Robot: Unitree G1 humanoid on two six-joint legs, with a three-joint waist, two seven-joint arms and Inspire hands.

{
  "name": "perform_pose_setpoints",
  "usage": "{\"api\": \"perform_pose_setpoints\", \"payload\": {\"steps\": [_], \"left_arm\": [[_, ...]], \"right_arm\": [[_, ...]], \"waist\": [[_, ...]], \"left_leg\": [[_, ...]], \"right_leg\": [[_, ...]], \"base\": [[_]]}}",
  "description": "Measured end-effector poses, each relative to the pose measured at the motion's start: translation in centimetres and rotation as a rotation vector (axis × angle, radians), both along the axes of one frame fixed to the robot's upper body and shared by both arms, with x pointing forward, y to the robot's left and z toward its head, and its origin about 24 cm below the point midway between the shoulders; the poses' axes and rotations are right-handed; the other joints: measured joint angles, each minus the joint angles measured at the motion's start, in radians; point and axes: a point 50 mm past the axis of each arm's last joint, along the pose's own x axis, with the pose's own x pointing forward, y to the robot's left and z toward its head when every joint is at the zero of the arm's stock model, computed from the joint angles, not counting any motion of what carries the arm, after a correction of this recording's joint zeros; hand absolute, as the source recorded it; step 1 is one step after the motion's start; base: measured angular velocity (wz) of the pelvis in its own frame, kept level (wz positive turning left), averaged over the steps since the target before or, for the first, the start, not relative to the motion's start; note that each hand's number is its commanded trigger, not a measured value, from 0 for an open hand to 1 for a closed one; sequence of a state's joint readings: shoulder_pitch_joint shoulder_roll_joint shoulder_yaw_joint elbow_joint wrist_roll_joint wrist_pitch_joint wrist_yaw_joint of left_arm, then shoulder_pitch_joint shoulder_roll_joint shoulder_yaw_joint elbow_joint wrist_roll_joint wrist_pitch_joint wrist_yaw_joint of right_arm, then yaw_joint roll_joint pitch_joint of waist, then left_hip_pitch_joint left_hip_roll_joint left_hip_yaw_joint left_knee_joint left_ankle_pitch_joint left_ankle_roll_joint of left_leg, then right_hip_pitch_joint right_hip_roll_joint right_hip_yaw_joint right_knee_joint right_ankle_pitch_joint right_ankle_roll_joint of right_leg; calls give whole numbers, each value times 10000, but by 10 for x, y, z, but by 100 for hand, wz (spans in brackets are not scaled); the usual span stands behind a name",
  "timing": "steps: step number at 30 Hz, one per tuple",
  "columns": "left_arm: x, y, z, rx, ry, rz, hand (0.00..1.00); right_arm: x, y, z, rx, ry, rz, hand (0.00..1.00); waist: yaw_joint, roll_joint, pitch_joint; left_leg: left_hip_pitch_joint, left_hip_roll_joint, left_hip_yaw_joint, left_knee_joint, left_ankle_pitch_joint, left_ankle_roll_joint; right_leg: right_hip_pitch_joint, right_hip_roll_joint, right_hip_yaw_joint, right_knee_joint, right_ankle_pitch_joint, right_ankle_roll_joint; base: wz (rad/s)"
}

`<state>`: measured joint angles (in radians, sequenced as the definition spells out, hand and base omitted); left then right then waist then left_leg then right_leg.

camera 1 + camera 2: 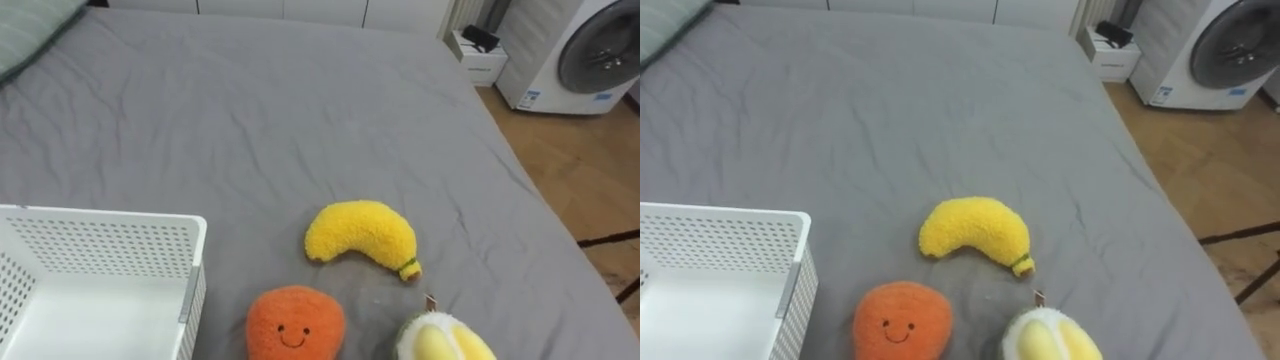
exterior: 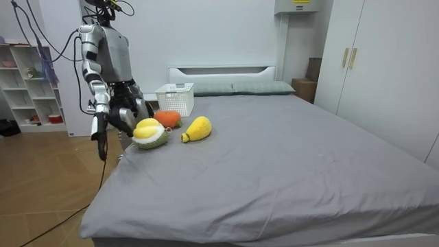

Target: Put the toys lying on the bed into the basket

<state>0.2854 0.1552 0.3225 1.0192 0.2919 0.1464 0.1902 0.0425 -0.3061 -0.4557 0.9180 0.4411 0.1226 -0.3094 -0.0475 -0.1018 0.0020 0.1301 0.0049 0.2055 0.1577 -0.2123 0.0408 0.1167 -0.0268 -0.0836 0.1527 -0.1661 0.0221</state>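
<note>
The bed sheet point(image 1: 300, 120) is plain grey. The plush banana point(image 1: 360, 235) is bright yellow with a greenish tip, the round plush point(image 1: 295, 322) is orange with a dark smiling face, and the third plush point(image 1: 443, 340) is cream-white with yellow segments, its underside green in the room view. The basket point(image 1: 100, 250) is white with rows of small holes, the pillow point(image 1: 30, 30) pale green with fine stripes, and the floor point(image 1: 590, 170) warm brown wood.

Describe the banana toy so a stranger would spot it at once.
On the grey bed, look right of the white basket, where three plush toys lie together. It is the curved yellow one, farthest from the robot, beyond the smiling orange ball and the yellow-and-green toy.
</note>
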Motion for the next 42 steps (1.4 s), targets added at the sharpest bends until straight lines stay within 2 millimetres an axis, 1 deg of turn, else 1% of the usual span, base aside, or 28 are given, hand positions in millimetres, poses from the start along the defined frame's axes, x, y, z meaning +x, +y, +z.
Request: {"api": "perform_pose_setpoints", "payload": {"steps": [1, 2, 4, 7, 9, 11, 14, 16, 21, 23, 26, 30, 32, 33, 35, 36, 37, 38, 40, 42], "left_arm": [[0, 0, 0, 22, 0, -20, 0], [0, 0, 0, 21, 0, -19, 0], [0, 0, 0, 14, 7, -38, 0], [-3, -3, -1, -61, 102, -105, 0], [-4, -8, -3, -184, 170, -212, 0], [-5, -10, -3, -223, 177, -264, 0], [-6, -12, -3, -270, 232, -434, 0], [-7, -13, -3, -303, 239, -574, 0], [-3, -13, -3, -261, 79, -632, 0], [-3, -13, -2, -260, 76, -626, 0], [-4, -14, -3, -321, 154, -637, 0], [-6, -15, -4, -540, 391, -567, 0], [-6, -15, -4, -584, 441, -561, 0], [-6, -15, -4, -589, 484, -546, 0], [-3, -14, -4, -621, 469, -543, 0], [-1, -13, -4, -705, 455, -570, 0], [1, -11, -3, -726, 425, -603, 0], [2, -10, -3, -720, 413, -617, 0], [9, -8, -3, -785, 300, -677, 0], [13, -9, -4, -840, 259, -696, 0]], "right_arm": [[11, -3, 9, -347, -467, 193, 0], [16, -4, 13, -527, -673, 320, 0], [32, -5, 29, -1116, -1552, 634, 0], [47, -2, 42, -1473, -2256, 1110, 0], [64, 4, 58, -1979, -2890, 1905, 0], [73, 9, 65, -2167, -3258, 2440, 0], [82, 21, 68, -2372, -3252, 3660, 0], [87, 31, 66, -2176, -3265, 4549, 0], [93, 49, 59, -1431, -3380, 5976, 0], [94, 54, 57, -1246, -3264, 6658, 0], [90, 61, 46, -514, -2860, 7637, 0], [76, 69, 23, 498, -1392, 9120, 0], [69, 73, 14, 1095, -818, 9629, 0], [66, 76, 10, 1406, -477, 9978, 0], [64, 79, 7, 1692, -147, 10541, 0], [63, 79, 7, 1802, 41, 10858, 0], [62, 80, 6, 1906, 199, 11134, 0], [62, 81, 6, 1964, 268, 11271, 0], [61, 82, 5, 2057, 610, 11834, 0], [60, 83, 5, 2122, 848, 12190, 0]], "waist": [[8, 3, -6], [12, 21, -3], [25, 65, 1], [73, 162, -2], [44, 269, -44], [28, 319, -46], [74, 362, -51], [107, 343, -52], [212, 267, -76], [252, 241, -73], [290, 182, -88], [313, 97, -90], [327, 35, -81], [352, -12, -61], [396, -64, -54], [468, -98, -61], [551, -109, -52], [578, -123, -59], [760, -175, -87], [822, -175, -85]], "left_leg": [[15, 0, 10, -43, 5, -8], [20, 3, 28, -58, 6, -10], [4, 12, 53, -70, 7, -11], [7, 31, 115, -100, 7, -12], [-39, 32, 124, -107, 6, -11], [-70, 33, 121, -93, 8, -14], [-70, 46, 123, -61, 20, -32], [-81, 47, 120, -59, 21, -32], [-73, 45, 115, -52, 23, -32], [-88, 41, 92, 4, 24, -31], [-70, 42, 41, 13, 23, -32], [-12, 43, -22, -47, 22, -34], [4, 39, -47, -42, 22, -34], [2, 35, -64, -31, 23, -35], [-1, 36, -58, 33, 24, -34], [7, 36, -55, 74, 24, -34], [15, 37, -58, 83, 24, -34], [12, 39, -63, 87, 24, -34], [7, 39, -77, 86, 23, -33], [-2, 37, -125, 90, 21, -30]], "right_leg": [[1, 2, 2, 0, 1, 1], [1, 4, 11, 1, 1, 1], [8, 5, 14, 3, 3, 1], [-30, 6, 41, 47, 4, 1], [-146, 0, 13, 181, 4, 2], [-164, 0, 13, 182, 4, 2], [-164, 13, 21, 182, 4, 2], [-159, 11, 18, 171, 3, 2], [-102, 7, -1, 150, 3, 3], [-67, -2, -47, 140, 4, 3], [-18, -11, -140, 119, 4, 3], [30, -20, -223, 133, 4, 3], [33, -23, -238, 133, 3, 3], [39, -24, -246, 133, 3, 4], [36, -24, -244, 134, 3, 4], [38, -25, -244, 134, 3, 4], [39, -24, -247, 130, 3, 3], [41, -23, -254, 130, 3, 3], [64, -27, -282, 134, 4, 3], [86, -33, -326, 138, 4, 2]], "base": [[0], [-4], [0], [-4], [-7], [-2], [0], [0], [0], [5], [7], [2], [0], [0], [0], [0], [0], [0], [0], [7]]}}
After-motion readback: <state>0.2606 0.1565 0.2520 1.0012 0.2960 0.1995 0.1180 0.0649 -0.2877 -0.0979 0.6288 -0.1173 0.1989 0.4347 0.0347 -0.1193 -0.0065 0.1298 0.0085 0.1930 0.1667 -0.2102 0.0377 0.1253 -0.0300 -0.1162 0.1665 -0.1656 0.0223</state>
